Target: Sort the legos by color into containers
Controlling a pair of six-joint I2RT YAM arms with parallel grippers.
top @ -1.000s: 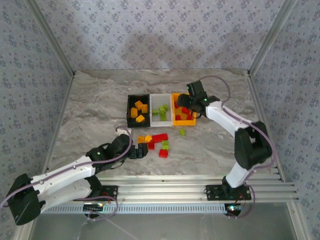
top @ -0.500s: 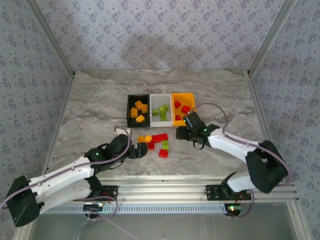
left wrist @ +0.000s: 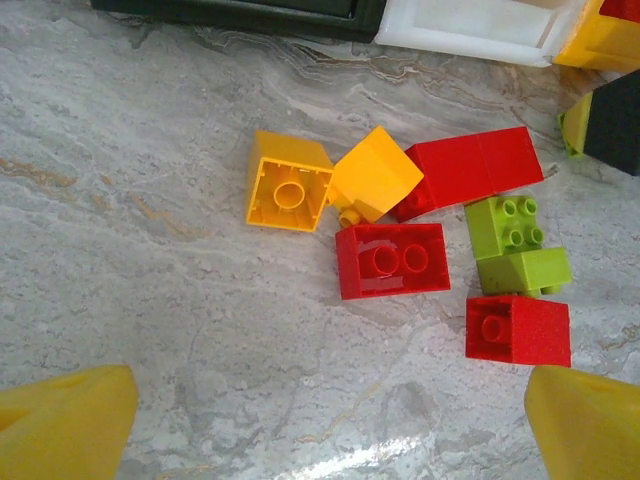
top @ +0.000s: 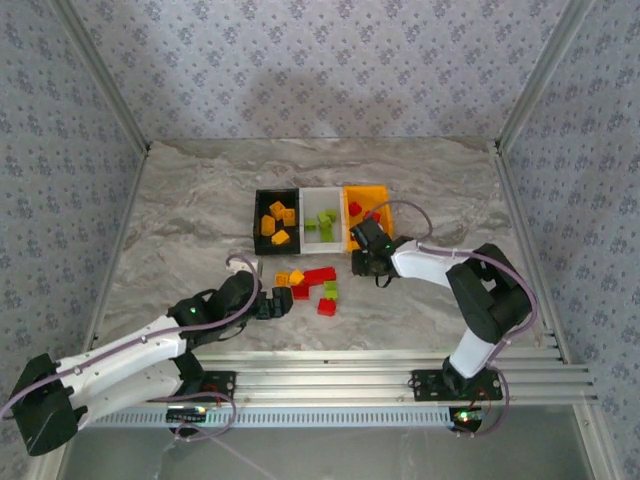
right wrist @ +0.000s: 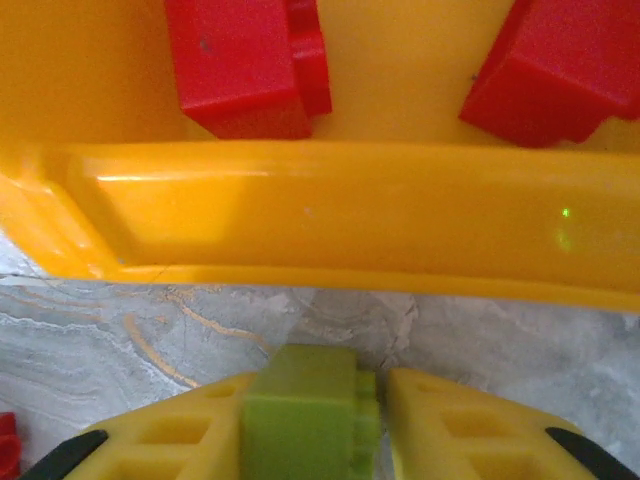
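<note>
My right gripper (top: 362,263) sits low on the table just in front of the orange-yellow bin (top: 368,188), shut on a lime green lego (right wrist: 305,420) between its yellow fingers (right wrist: 170,440). In the right wrist view, the bin's front wall (right wrist: 320,215) is close ahead, with red legos (right wrist: 245,60) inside. My left gripper (top: 276,300) is open, its fingertips (left wrist: 60,425) wide apart just short of a loose cluster: two orange-yellow legos (left wrist: 288,183), red ones (left wrist: 392,260) and green ones (left wrist: 505,220). The black bin (top: 257,215) holds orange-yellow legos, and the white bin (top: 322,243) holds green ones.
The three bins stand joined in a row mid-table, with marble tabletop (top: 190,220) around them. The loose cluster (top: 312,285) lies between the two grippers, in front of the bins. Patterned walls and metal rails enclose the table.
My right gripper came down from over the orange-yellow bin to the table in front of it and shut on the lone green lego there. The left arm barely moved.
</note>
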